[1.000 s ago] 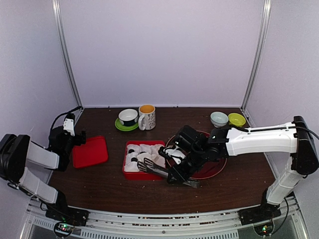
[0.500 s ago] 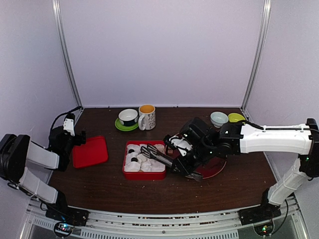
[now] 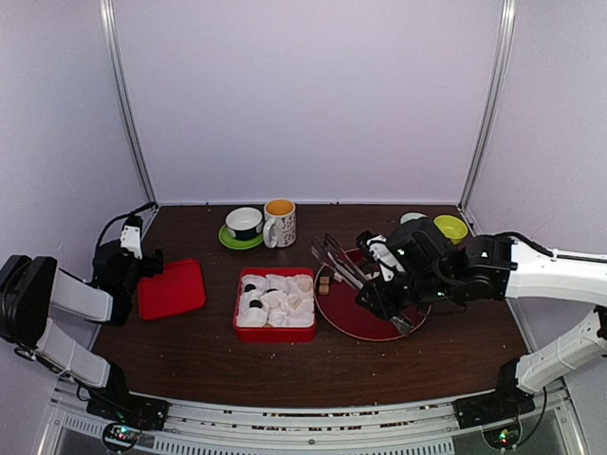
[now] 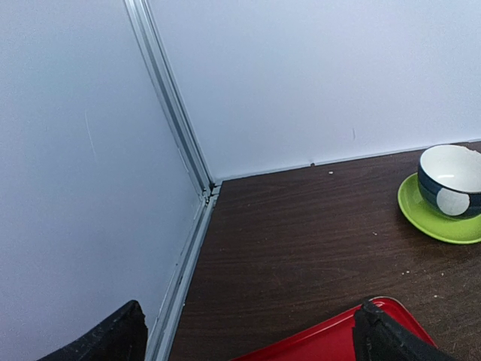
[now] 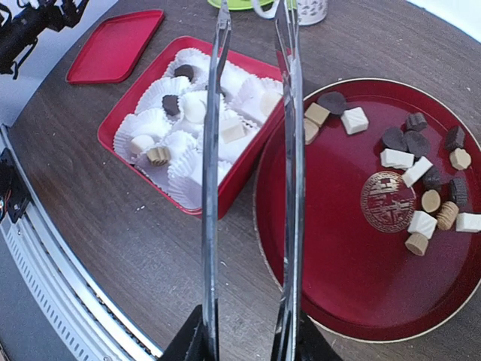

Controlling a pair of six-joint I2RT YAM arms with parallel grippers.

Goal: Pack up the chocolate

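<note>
Chocolate lies in two places. Most of it sits loose on the round red plate: dark, tan and cream pieces cluster on the side away from the red box, and a few more lie near the rim next to it. The rest of the chocolate is in the box, single pieces resting in white paper cups. Box and plate stand just beside each other on the dark worktop; we cannot tell whether they touch.

Our right end effector holds the metal tongs by their handle end, its fingers drawn narrow around both arms. The arms of the tongs stand apart, one over the box and the other along the plate's near rim. From above we see the tongs tilted upward, their tips pointing back and left over the plate's edge. The tips run out of the wrist view and are too small from above, so we cannot tell whether they carry a piece.

Our left end effector hangs with its fingers spread wide at a corner of the red lid, which lies flat well to the left of the box. Beyond it a blue-and-white cup sits on a green saucer, with a mug just beside it. A green bowl stands at the back right.
</note>
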